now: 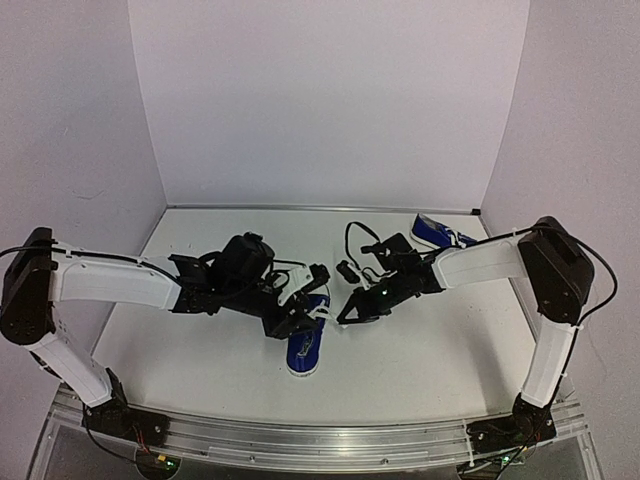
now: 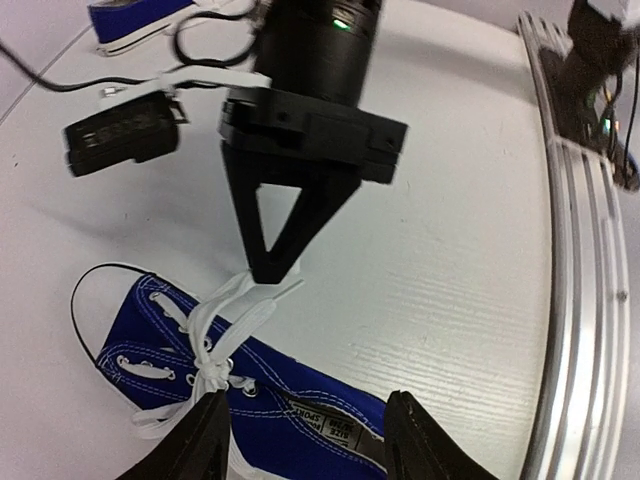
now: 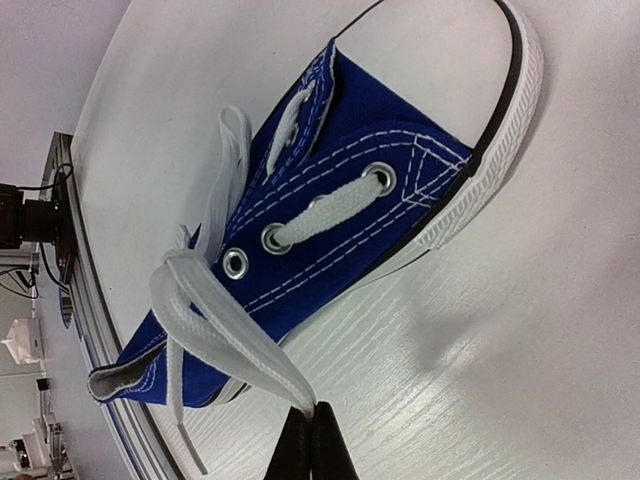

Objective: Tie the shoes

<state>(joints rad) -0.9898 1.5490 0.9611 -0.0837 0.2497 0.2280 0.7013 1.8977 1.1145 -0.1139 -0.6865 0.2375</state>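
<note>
**Right gripper pinches the lace while the left stands released**

One small royal-blue canvas low-top sneaker with a white rubber sole (image 3: 370, 120) lies on the white table (image 1: 200, 350) between the two arms, its toe pointing away from their bases. Its twin, the second blue sneaker (image 1: 437, 232), sits well apart at the far right of the table, and appears untouched for now.

The right gripper (image 3: 310, 432) is clenched on a flat white lace (image 3: 230, 340), pinching it just beside the sneaker and drawing it out from the eyelets. This probably holds the strand under tension so the crossing cannot slacken.

The left gripper (image 2: 308, 405) is released, its fingers spread over the sneaker's opening and gripping nothing, seemingly placed to take the loose lace beside the crossing. No bow is formed yet, so the tying looks to be at an early stage.
</note>
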